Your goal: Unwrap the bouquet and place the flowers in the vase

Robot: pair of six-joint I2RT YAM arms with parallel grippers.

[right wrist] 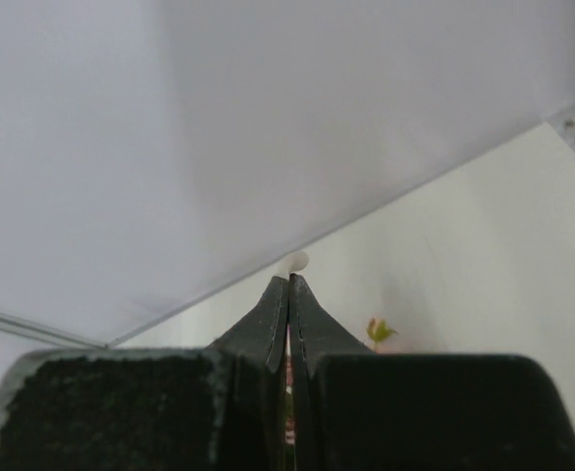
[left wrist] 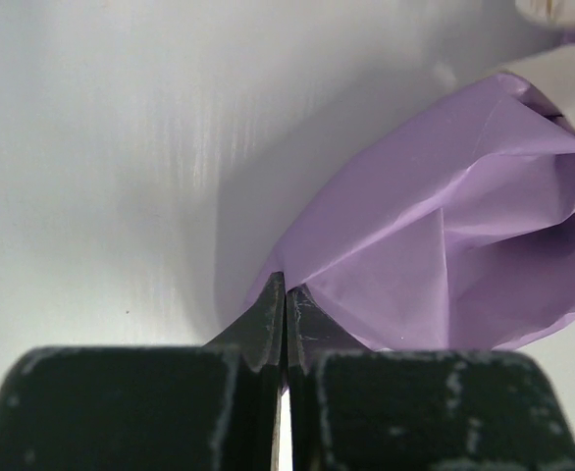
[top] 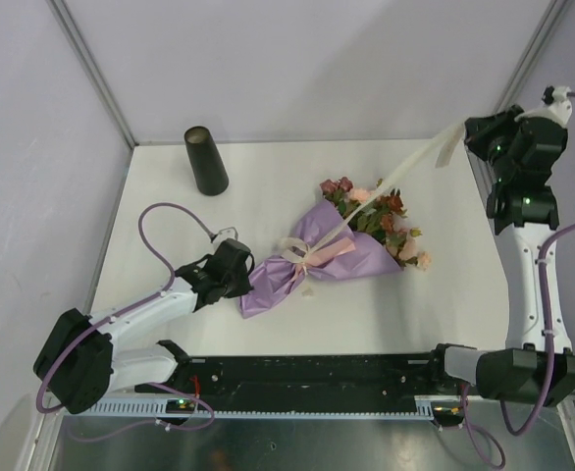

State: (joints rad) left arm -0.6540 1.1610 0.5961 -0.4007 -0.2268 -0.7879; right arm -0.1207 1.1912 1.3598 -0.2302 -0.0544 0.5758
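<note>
Top external: my left gripper [top: 243,273] is clamping shut on the lilac-paper-wrapped rose bouquet [top: 337,250], stem end; my right gripper [top: 464,132] is pinching its cream ribbon [top: 410,167] taut over the white desk [top: 268,177], far-right corner.

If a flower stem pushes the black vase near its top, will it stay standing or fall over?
It probably tips easily: the vase is tall and narrow, standing upright on a small base. Once down, its round, slightly tapered body would likely roll in a curve.

Top overhead; wrists close; left shares bouquet [top: 341,245]
</note>
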